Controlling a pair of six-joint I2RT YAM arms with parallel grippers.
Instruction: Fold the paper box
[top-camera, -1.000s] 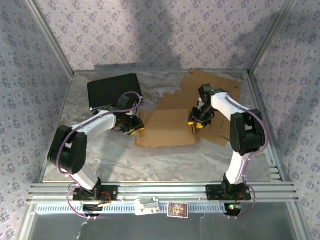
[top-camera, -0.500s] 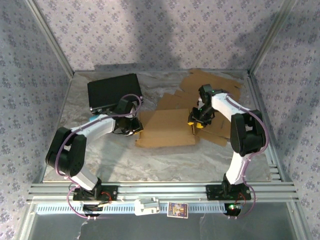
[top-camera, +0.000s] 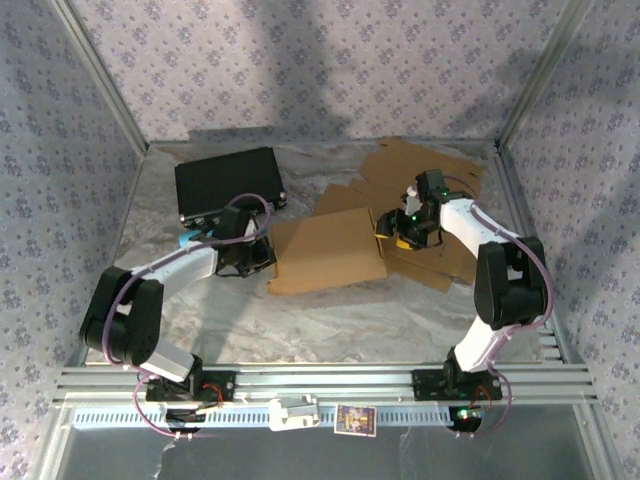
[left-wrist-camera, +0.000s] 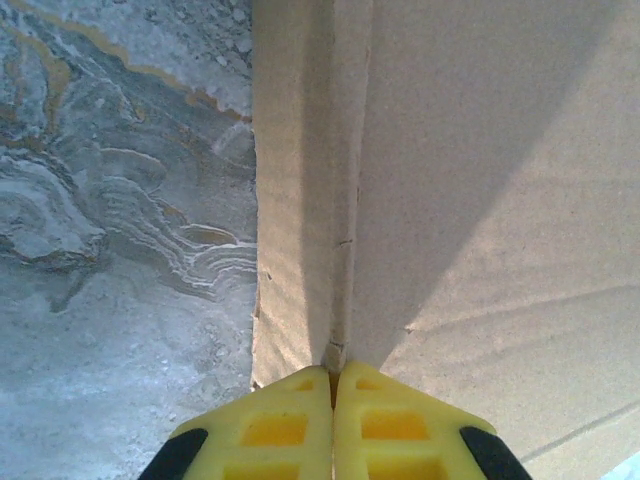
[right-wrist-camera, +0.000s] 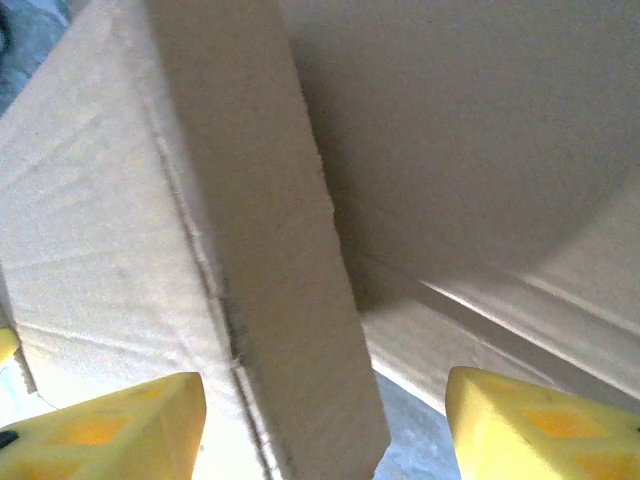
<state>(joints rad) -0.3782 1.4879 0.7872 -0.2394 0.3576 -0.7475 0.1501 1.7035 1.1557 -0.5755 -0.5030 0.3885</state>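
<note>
The paper box (top-camera: 325, 250) is a flat brown cardboard blank in the middle of the table. My left gripper (top-camera: 258, 256) is at its left edge. In the left wrist view the yellow fingers (left-wrist-camera: 270, 425) are shut on a thin folded edge of the paper box (left-wrist-camera: 480, 180). My right gripper (top-camera: 392, 232) is at the blank's right edge and stands open. In the right wrist view a raised flap (right-wrist-camera: 260, 250) passes between the two spread fingertips (right-wrist-camera: 120, 415), apart from both.
More flat cardboard (top-camera: 425, 165) lies at the back right, partly under the right arm. A black case (top-camera: 228, 182) sits at the back left, just behind the left arm. The marbled tabletop (top-camera: 330, 320) is ringed by patterned walls and a metal rail at the front.
The left gripper has closed onto the box's left edge. The right gripper has opened and moved slightly toward the back. The blank has turned slightly.
</note>
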